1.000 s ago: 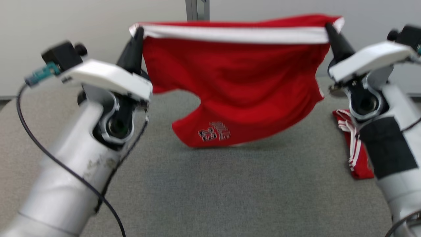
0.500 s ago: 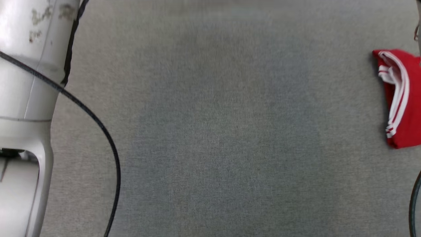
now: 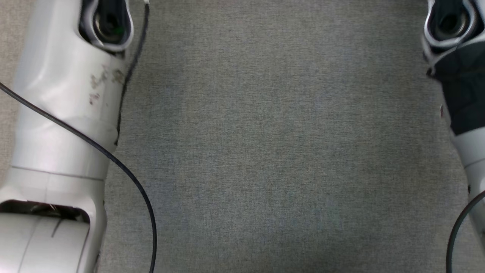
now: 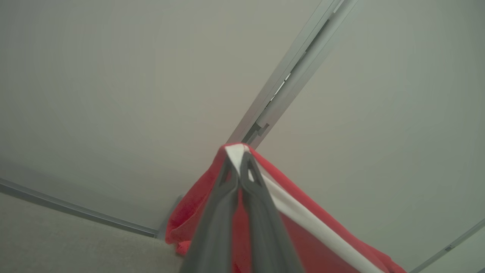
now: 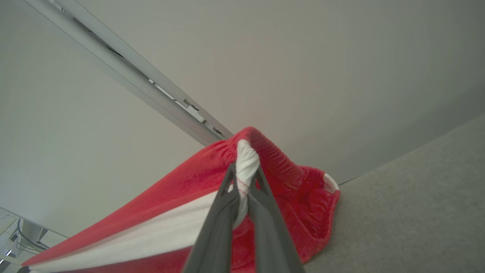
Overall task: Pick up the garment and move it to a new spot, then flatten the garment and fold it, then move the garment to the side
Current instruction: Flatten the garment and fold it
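Nearest, the pale left forearm (image 3: 64, 113) and right forearm (image 3: 464, 125) reach forward over the grey bench (image 3: 265, 151), each tilted upward. The left hand (image 4: 239, 168) is pinched tight on the white-banded edge of the red garment (image 4: 189, 223), which hangs beneath it. The right hand (image 5: 244, 174) clamps a bunched bit of the same white band. Beyond both is a pale wall (image 4: 113, 76) with 1 grey metal rail (image 4: 291, 68)

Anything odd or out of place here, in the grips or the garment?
Nothing serious. The left tool pinches the red garment flat at its white-banded edge; the right tool holds that edge bunched and twisted. Grey scuffs mark the left forearm.
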Controlling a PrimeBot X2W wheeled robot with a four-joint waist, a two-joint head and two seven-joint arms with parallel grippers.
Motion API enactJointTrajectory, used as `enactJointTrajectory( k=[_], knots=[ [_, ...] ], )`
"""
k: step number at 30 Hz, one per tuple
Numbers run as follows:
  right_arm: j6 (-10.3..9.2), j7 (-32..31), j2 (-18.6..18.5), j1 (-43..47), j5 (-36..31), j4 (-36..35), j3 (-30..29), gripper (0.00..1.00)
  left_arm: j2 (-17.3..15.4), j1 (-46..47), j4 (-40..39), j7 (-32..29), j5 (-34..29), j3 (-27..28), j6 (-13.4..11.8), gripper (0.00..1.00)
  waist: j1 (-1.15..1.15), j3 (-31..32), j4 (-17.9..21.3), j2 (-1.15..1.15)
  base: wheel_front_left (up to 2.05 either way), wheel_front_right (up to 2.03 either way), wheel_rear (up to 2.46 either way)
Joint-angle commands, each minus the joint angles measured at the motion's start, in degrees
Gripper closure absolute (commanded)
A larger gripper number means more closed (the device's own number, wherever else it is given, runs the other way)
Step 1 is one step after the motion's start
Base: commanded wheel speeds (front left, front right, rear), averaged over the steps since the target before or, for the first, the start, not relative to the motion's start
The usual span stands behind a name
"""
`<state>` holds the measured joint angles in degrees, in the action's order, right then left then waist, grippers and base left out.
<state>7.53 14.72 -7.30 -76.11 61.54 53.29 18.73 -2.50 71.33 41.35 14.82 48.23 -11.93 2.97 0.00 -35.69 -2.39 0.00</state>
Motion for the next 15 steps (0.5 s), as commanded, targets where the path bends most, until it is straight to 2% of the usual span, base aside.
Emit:
enactJointTrajectory(
  k=[1,10,15],
  knots=[
    [-0.07,0.59,-1.61,2.39,1.29,1.09,0.29,1.00,-0.86,-1.28,0.93,0.47,0.37,-0.18,0.04,1.00,0.00,-0.30,-0.73,0.00,0.00,0.00,0.00],
    [-0.18,-1.08,-2.42,11.19,7.44,1.55,4.53,1.00,-0.82,-8.22,5.11,0.46,2.66,-3.36,0.97,1.00,0.00,2.43,-1.13,0.00,0.00,0.00,0.00],
    [-0.21,-2.30,-3.70,16.66,11.09,1.77,6.77,1.00,-0.82,-12.58,8.06,0.47,3.69,-5.99,1.83,1.00,0.00,6.19,-1.26,0.00,0.00,0.00,0.00]
  ],
)
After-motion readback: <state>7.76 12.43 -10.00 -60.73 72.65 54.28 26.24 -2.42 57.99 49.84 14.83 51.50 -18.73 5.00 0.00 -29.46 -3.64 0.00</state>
